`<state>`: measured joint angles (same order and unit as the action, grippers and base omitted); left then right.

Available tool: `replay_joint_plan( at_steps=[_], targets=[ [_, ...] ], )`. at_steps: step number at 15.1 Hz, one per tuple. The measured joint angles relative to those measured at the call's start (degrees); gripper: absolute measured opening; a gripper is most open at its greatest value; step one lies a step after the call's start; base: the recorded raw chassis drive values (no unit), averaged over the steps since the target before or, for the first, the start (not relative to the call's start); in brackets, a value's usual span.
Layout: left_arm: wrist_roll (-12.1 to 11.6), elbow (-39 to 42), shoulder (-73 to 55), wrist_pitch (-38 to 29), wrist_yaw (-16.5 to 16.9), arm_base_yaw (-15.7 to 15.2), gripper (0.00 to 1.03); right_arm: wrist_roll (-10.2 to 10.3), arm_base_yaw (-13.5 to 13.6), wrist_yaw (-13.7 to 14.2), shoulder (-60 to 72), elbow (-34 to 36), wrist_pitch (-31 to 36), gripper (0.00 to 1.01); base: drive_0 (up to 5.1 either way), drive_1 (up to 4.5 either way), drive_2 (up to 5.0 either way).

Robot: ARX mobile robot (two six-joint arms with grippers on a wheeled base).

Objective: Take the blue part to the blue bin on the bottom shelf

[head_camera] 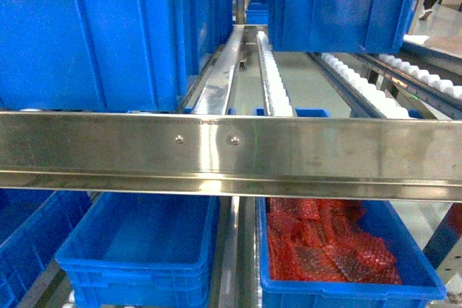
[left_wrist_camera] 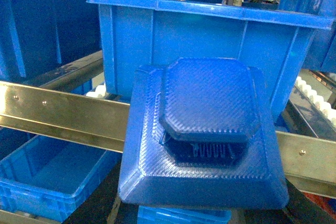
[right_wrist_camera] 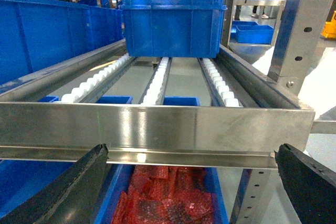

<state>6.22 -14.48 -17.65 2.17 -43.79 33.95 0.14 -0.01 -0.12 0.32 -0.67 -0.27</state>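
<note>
In the left wrist view, the blue part point(left_wrist_camera: 202, 129), a ribbed square piece with a raised octagonal cap, fills the middle. My left gripper point(left_wrist_camera: 203, 209) is shut on it; its dark fingers point(left_wrist_camera: 102, 200) show only at the part's lower edges. Behind the part are the upper shelf's riveted steel rail point(left_wrist_camera: 58, 111) and a large blue bin point(left_wrist_camera: 210, 30) standing on that level. In the head view, the same rail point(head_camera: 231, 153) crosses the frame, and neither gripper shows there. My right gripper point(right_wrist_camera: 191, 182) is open and holds nothing, its black fingers point(right_wrist_camera: 73, 187) wide apart before the rail point(right_wrist_camera: 157, 129).
Below the rail stand an empty blue bin point(head_camera: 137, 250) on the left and a blue bin of red parts point(head_camera: 325, 250) on the right. More blue bins point(head_camera: 94, 34) sit on the white roller tracks point(head_camera: 274, 84). A steel upright point(right_wrist_camera: 299, 30) stands at right.
</note>
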Motion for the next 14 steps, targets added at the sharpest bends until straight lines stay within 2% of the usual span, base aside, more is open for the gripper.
replay_joint_plan(
  at_steps=[1, 14],
  targets=[
    [0.00, 0.00, -0.02, 0.13, 0.04, 0.07, 0.43, 0.00, 0.00, 0.02, 0.00, 0.00, 0.04, 0.98, -5.1, 2.39, 2.4],
    [0.00, 0.00, -0.02, -0.07, 0.07, 0.07, 0.43, 0.00, 0.00, 0.02, 0.00, 0.00, 0.17, 0.98, 0.0, 0.00, 0.0]
  ],
)
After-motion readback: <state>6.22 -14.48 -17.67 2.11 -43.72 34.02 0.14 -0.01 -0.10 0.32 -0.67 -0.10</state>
